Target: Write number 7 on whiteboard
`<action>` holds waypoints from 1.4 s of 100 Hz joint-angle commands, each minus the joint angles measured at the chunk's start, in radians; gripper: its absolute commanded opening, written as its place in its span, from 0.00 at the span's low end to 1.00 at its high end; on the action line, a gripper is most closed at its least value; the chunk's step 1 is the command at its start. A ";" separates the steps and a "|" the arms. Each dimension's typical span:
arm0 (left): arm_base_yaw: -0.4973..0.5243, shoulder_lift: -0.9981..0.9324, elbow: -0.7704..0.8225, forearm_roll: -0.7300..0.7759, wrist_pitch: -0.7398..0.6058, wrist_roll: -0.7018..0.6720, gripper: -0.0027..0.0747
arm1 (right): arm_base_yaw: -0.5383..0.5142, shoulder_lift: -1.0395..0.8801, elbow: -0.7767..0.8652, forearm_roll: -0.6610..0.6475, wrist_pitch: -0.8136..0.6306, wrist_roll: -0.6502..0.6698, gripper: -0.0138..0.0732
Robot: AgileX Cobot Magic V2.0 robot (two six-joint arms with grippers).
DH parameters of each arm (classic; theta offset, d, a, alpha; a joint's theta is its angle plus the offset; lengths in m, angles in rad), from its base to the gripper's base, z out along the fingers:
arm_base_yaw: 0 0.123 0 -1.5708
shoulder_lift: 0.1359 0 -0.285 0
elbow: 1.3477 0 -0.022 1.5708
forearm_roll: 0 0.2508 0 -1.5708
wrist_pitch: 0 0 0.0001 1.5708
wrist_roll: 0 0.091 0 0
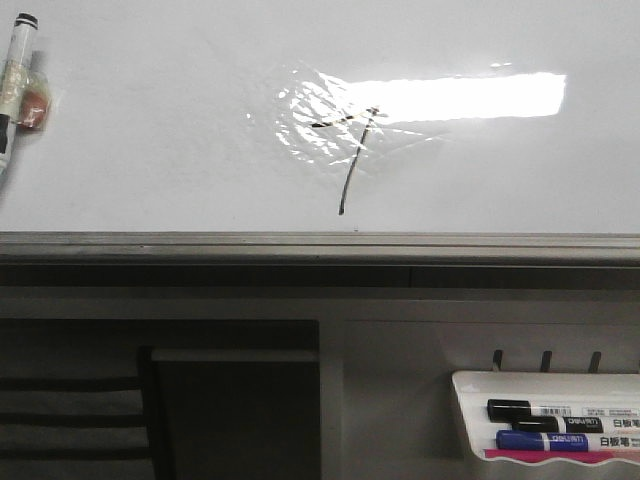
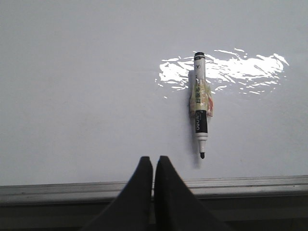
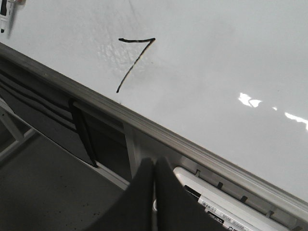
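Front view: whiteboard (image 1: 150, 150), glossy, with grey rail (image 1: 320, 245) along its near edge. The 7 (image 1: 352, 160) sits near the board's middle, its top stroke crossing a wrinkled shiny patch beside a bright glare. A marker (image 1: 14, 70) lies at the far left edge. Below right, a white tray (image 1: 465, 410) holds a black marker (image 1: 545, 410) and a blue marker (image 1: 545, 440). No gripper shows.

Left wrist view: left gripper (image 2: 153, 166), fingers pressed together, empty, over the rail. The marker (image 2: 200, 103) lies uncapped on the board, just beside.

Right wrist view: right gripper (image 3: 154, 168), fingers together, empty, below the rail (image 3: 96, 103). The 7 (image 3: 134, 62) stands well apart on the board (image 3: 216, 62).
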 commanded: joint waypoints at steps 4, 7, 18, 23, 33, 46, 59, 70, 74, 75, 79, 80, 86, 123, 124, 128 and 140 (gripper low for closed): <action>-0.001 -0.019 0.035 -0.011 -0.082 -0.001 0.01 | -0.007 -0.002 -0.027 -0.002 -0.067 0.001 0.08; -0.001 -0.019 0.035 -0.011 -0.082 -0.001 0.01 | -0.007 -0.002 -0.027 -0.002 -0.067 0.001 0.08; -0.001 -0.019 0.035 -0.011 -0.082 -0.001 0.01 | -0.007 -0.002 -0.027 -0.002 -0.067 0.001 0.08; -0.001 -0.019 0.035 -0.011 -0.082 -0.001 0.01 | -0.004 -0.015 -0.021 -0.002 -0.072 0.001 0.08; -0.001 -0.019 0.035 -0.011 -0.079 -0.001 0.01 | -0.035 -0.084 0.029 -0.005 -0.111 0.001 0.08; -0.001 -0.019 0.035 -0.011 -0.079 -0.001 0.01 | -0.178 -0.209 0.166 -0.008 -0.248 0.001 0.08; -0.001 -0.019 0.035 -0.011 -0.079 -0.001 0.01 | -0.324 -0.348 0.296 -0.008 -0.328 0.001 0.08; -0.001 -0.019 0.035 -0.011 -0.079 -0.001 0.01 | -0.400 -0.451 0.383 0.008 -0.335 0.003 0.08; -0.001 -0.019 0.035 -0.011 -0.079 -0.001 0.01 | -0.423 -0.488 0.413 0.022 -0.340 0.003 0.08; -0.001 -0.019 0.035 -0.011 -0.079 -0.001 0.01 | -0.427 -0.493 0.422 0.024 -0.342 0.003 0.08; -0.001 -0.019 0.035 -0.011 -0.079 -0.001 0.01 | -0.442 -0.525 0.447 0.024 -0.349 0.003 0.08; -0.001 -0.019 0.035 -0.011 -0.079 -0.001 0.01 | -0.446 -0.534 0.451 0.024 -0.351 0.003 0.08; -0.001 -0.019 0.035 -0.011 -0.079 -0.001 0.01 | -0.454 -0.563 0.485 0.024 -0.385 0.003 0.08; -0.001 -0.019 0.035 -0.011 -0.079 -0.001 0.01 | -0.454 -0.629 0.587 0.024 -0.519 0.003 0.08; -0.001 -0.019 0.035 -0.011 -0.079 -0.001 0.01 | -0.454 -0.629 0.587 0.024 -0.517 0.003 0.08; -0.001 -0.019 0.035 -0.011 -0.079 -0.001 0.01 | -0.454 -0.629 0.587 0.024 -0.517 0.003 0.08; -0.001 -0.019 0.035 -0.011 -0.079 -0.001 0.01 | -0.454 -0.629 0.587 0.024 -0.517 0.003 0.08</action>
